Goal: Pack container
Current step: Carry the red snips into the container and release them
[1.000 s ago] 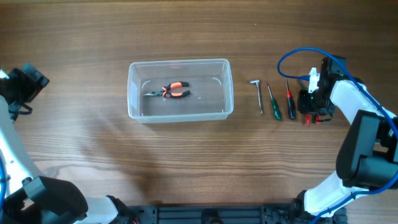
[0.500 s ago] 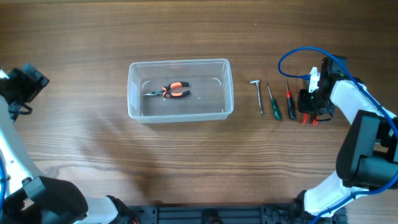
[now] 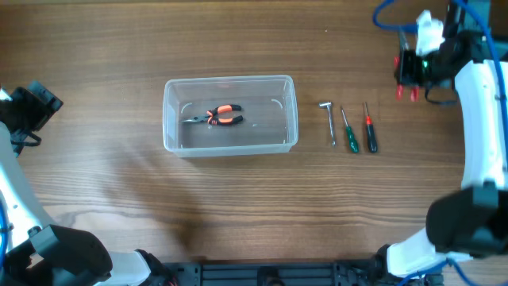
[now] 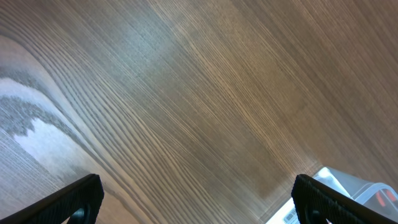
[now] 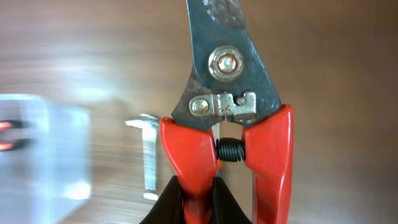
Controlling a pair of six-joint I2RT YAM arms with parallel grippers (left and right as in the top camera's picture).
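The clear container (image 3: 228,79) stands mid-table with orange-handled pliers (image 3: 219,117) inside. My right gripper (image 3: 408,73) hangs above the table's far right, shut on one handle of red-handled snips (image 3: 406,92). In the right wrist view its fingers (image 5: 198,190) pinch the left red handle (image 5: 186,149), and the steel head (image 5: 225,62) points away; the container (image 5: 43,149) is a blur at the left. My left gripper (image 3: 36,99) sits at the far left edge, open (image 4: 199,199) over bare wood, with a corner of the container (image 4: 348,185) at the lower right.
Right of the container lie an L-shaped metal key (image 3: 329,121), a green-handled screwdriver (image 3: 348,133) and a red-handled screwdriver (image 3: 369,129), side by side. The key (image 5: 149,155) also shows under the snips. A blue cable (image 3: 389,12) loops over the right arm.
My right gripper closed on the red-handled snips beside the red screwdriver and lifted them toward the far right of the table. The left arm stayed put.
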